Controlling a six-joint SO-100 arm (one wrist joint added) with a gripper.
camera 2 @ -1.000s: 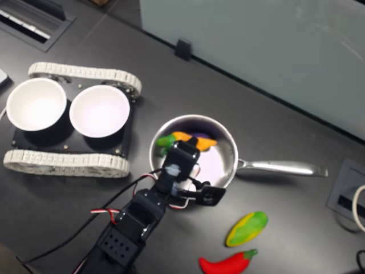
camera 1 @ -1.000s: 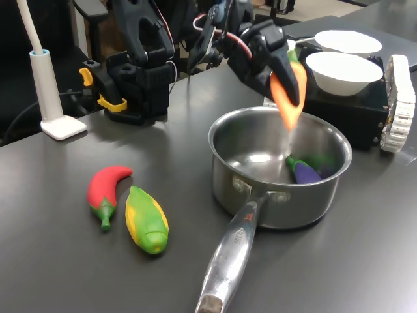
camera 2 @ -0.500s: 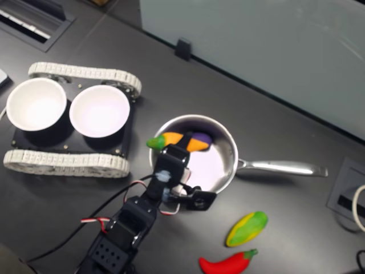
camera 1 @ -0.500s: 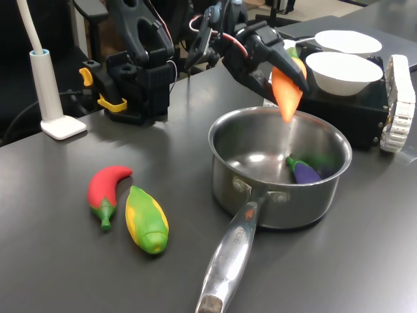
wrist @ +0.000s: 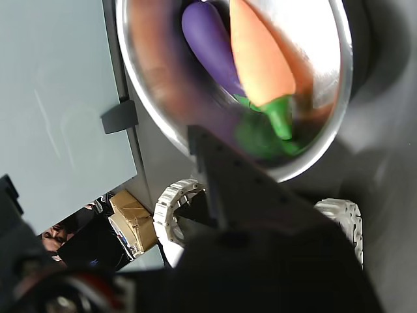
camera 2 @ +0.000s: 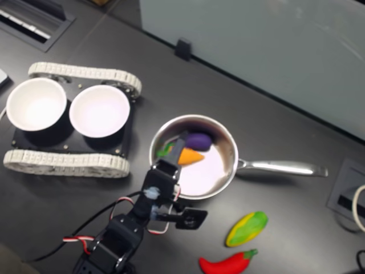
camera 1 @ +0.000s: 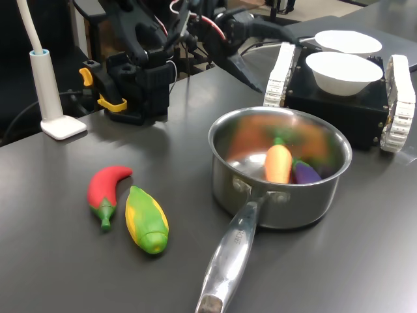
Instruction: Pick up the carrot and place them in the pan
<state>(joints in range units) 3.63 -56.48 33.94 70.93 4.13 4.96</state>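
The carrot (camera 1: 277,163) lies inside the pan (camera 1: 329,189), free of the claw (camera 2: 178,149), with its orange body next to a purple eggplant toy (camera 1: 305,172); in the wrist view the carrot (wrist: 259,57) and the eggplant toy (wrist: 212,42) rest side by side on the shiny bottom, the green stem cap pointing toward the camera. The claw is released and holds nothing: in the second exterior view one dark finger reaches over the pan's near rim (camera 2: 171,191), just above the carrot (camera 2: 190,156), and the other finger (camera 2: 191,218) sticks out sideways beyond the rim, well apart from the first. In the first exterior view the arm (camera 1: 221,29) is raised behind the pan. Beyond the sideways finger, on the dark table (camera 2: 274,108), lie a yellow-green corn toy (camera 2: 246,228) and a red chili pepper toy (camera 2: 227,263). On the claw's other side stand two white bowls (camera 2: 100,111) on a black tracked base (camera 2: 63,162).
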